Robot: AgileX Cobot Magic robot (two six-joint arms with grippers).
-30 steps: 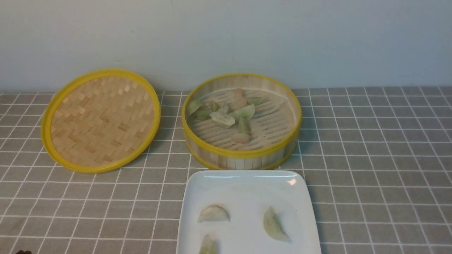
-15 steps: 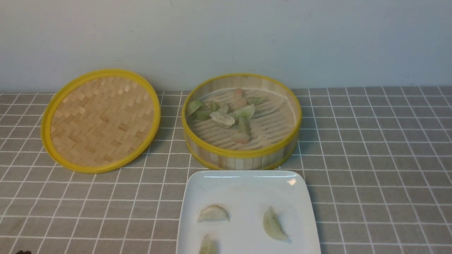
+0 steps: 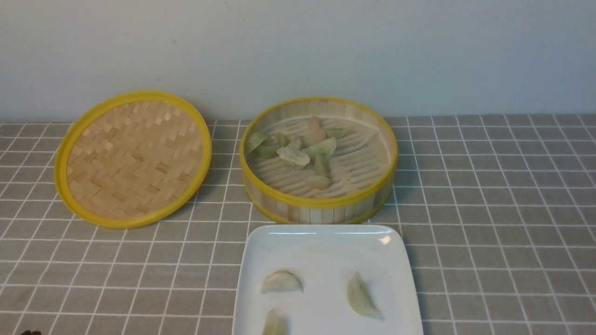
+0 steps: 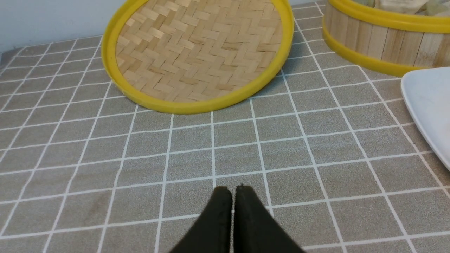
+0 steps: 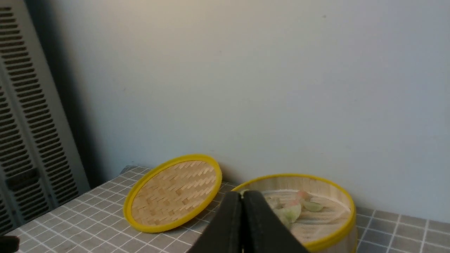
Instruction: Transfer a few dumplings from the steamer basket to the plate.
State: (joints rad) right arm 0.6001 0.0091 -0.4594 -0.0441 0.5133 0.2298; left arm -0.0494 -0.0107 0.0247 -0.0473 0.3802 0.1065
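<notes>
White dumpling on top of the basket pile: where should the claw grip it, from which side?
Come from straight above. The white dumpling lies uppermost on the pile in the steamer basket, whose upright wall blocks side approach. Close across its narrow width at mid-body.

Three dumplings [image 3: 281, 282] on one white plate [image 3: 326, 242]: one cream, two pale green. Roughly nine more dumplings heaped in one steamer basket [image 3: 318, 204], mostly pale green, about three pinkish, one cream-white; exact count unclear where they overlap. One woven bamboo lid [image 3: 132, 158]. One counter [image 3: 489, 209] under a checked cloth. Two claws, left claw [image 4: 232, 191] and right claw [image 5: 242, 196], one in each wrist view.
</notes>
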